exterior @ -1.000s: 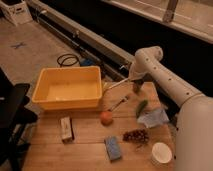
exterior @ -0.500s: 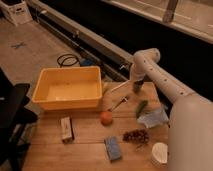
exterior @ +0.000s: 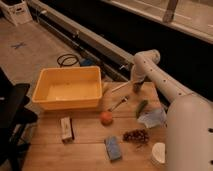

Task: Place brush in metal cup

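Note:
The white brush is slanted above the back of the wooden table. Its right end reaches up to my gripper and its left end points toward the yellow bin. My gripper hangs down from the white arm at the table's far edge, at the brush's right end. The metal cup shows only as a small dark shape just under the gripper and is mostly hidden by it. The brush is held and does not rest on the table.
A yellow bin stands back left. Also on the table are a dark-handled utensil, an orange fruit, a green item, a pale bag, dark grapes, a blue sponge, a white bowl and a small box. A black chair stands at left.
The arm has sunk slightly at the table's far edge. The brush keeps nearly the same slanted place.

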`<state>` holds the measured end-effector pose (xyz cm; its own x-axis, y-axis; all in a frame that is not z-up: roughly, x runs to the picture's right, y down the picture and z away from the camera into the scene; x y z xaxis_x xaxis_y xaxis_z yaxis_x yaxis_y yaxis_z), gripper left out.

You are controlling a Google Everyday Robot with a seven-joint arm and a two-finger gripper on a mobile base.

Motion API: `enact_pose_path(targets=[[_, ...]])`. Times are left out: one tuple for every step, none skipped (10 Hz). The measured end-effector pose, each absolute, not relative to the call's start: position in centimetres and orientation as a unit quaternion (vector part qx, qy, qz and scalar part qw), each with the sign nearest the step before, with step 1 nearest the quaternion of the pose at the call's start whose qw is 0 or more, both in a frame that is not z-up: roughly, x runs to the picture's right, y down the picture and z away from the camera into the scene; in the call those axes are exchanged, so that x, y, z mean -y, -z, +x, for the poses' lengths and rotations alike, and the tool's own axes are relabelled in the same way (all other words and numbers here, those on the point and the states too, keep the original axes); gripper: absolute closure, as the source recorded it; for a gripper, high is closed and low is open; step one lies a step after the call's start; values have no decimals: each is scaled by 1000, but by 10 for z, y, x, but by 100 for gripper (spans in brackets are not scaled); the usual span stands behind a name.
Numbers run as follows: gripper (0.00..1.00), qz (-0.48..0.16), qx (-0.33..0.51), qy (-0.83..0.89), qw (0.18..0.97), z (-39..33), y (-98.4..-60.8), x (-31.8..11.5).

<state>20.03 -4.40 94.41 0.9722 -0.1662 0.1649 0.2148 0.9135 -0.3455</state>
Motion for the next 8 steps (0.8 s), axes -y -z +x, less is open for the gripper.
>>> enact_pose_path(targets=[[84,-184,66,99,976,198,-944,43],[72,-186,68,101,975,195,-943,42],[62,-188,68,101,975,194,-942,41],[52,-189,68,100,975,195,-941,41],[44,-189,67,99,975,195,-940,41],[32,-188,66,97,975,196,-939,42],[24,-188,64,96,975,197,-937,43],[20,-187,64,95,976,198,-936,44]])
